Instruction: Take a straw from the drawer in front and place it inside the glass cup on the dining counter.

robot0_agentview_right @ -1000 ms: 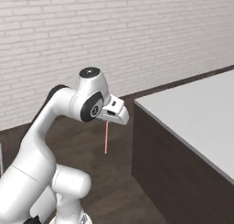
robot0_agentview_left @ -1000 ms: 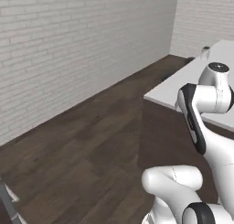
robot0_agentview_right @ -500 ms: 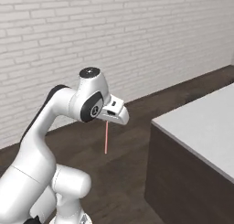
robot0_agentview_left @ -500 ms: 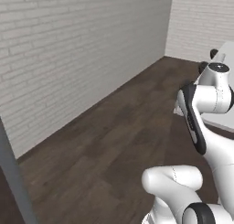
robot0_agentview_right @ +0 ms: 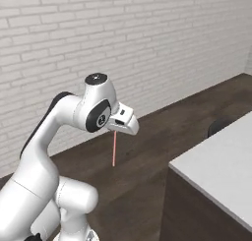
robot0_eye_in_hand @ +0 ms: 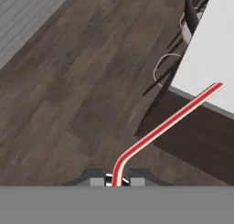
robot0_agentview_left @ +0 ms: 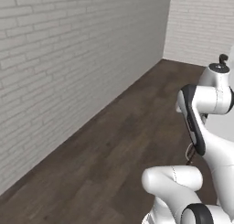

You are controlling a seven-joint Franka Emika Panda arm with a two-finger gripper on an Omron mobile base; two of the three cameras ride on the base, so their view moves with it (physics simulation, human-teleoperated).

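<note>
Your gripper (robot0_agentview_right: 116, 131) is clamped on the straw (robot0_agentview_right: 114, 149), which hangs clear over the floor. Pickup done. The dining counter (robot0_agentview_right: 221, 166) corner is near; glass cup probably further along. Placing remains.

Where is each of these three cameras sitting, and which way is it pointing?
Left base view: rides on the base behind the arm, on its left, facing forward and down over the wood floor toward the brick wall; the white arm rises at lower right.
Right base view: on the base behind the arm, on its right, looking at the gripper shut on the red straw hanging down, and the dining counter; the arm rises at lower left.
Hand view: on the hand, looking along the gripper, down at the floor.
Shared: the right base and hand views both show the straw and counter.
</note>
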